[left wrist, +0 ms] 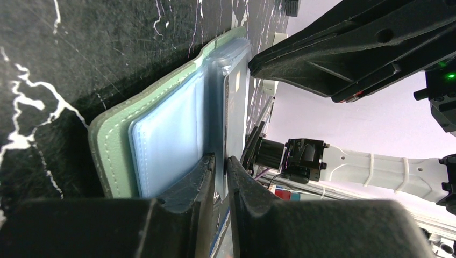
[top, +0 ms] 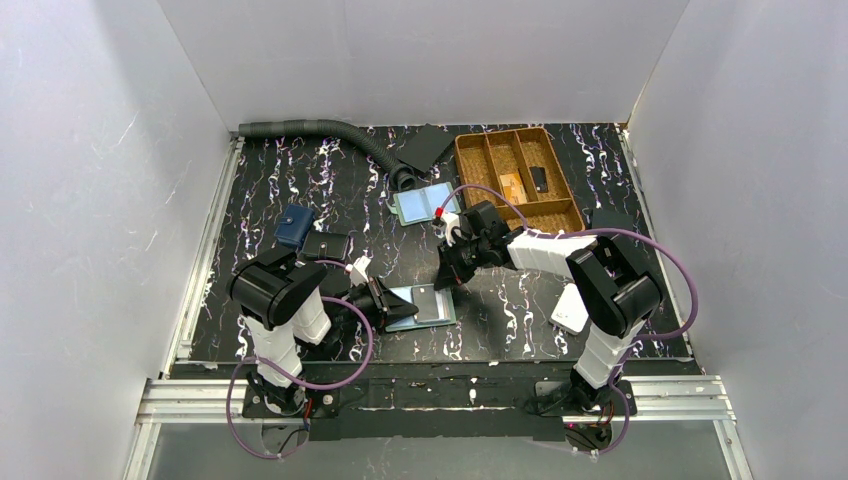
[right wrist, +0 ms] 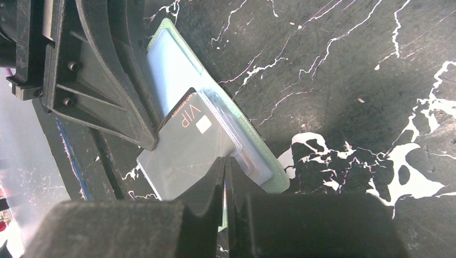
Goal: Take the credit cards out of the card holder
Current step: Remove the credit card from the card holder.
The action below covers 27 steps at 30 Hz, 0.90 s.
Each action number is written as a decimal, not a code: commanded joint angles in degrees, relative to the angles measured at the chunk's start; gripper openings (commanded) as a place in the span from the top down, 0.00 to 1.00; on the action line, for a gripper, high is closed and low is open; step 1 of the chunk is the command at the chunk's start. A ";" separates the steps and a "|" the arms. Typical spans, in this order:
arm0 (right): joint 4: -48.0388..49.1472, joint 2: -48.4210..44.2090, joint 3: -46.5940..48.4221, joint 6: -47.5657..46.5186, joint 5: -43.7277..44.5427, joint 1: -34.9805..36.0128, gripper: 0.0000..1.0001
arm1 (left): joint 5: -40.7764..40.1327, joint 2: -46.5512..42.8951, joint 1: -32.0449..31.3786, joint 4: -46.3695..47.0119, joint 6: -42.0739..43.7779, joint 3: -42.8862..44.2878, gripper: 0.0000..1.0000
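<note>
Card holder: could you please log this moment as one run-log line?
phase: card extraction | left gripper: astride card holder sleeve, grip unclear | right gripper: shut on credit card edge

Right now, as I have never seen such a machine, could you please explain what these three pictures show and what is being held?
Two robot arms work on a black marbled table. The wide picture comes from a camera above; the other two come from a camera on each wrist. The left gripper pinches a clear sleeve of the open card holder. The right gripper grips a grey credit card marked VIP, partly out. Farther back lie a second holder, a wooden tray and a blue pouch.
</note>
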 commanded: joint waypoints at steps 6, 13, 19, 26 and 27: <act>-3.81 1.82 0.18 -2.71 5.63 -0.19 0.90 | -0.01 -1.27 0.51 -0.08 0.04 -0.76 0.83; -3.78 1.83 0.16 -2.84 5.34 -0.15 0.90 | 0.00 -0.84 0.56 0.25 -0.35 -0.74 0.81; -3.91 1.91 0.16 -2.76 5.43 -0.11 0.91 | -0.18 -0.90 0.67 0.36 -0.52 -0.98 0.87; -4.12 2.02 0.33 -2.93 5.49 -0.06 0.91 | 0.25 -1.74 1.81 0.53 -0.40 -2.06 1.00; -4.13 2.11 0.36 -3.01 5.54 -0.10 0.91 | 0.39 -1.86 1.93 0.61 -0.37 -2.12 1.00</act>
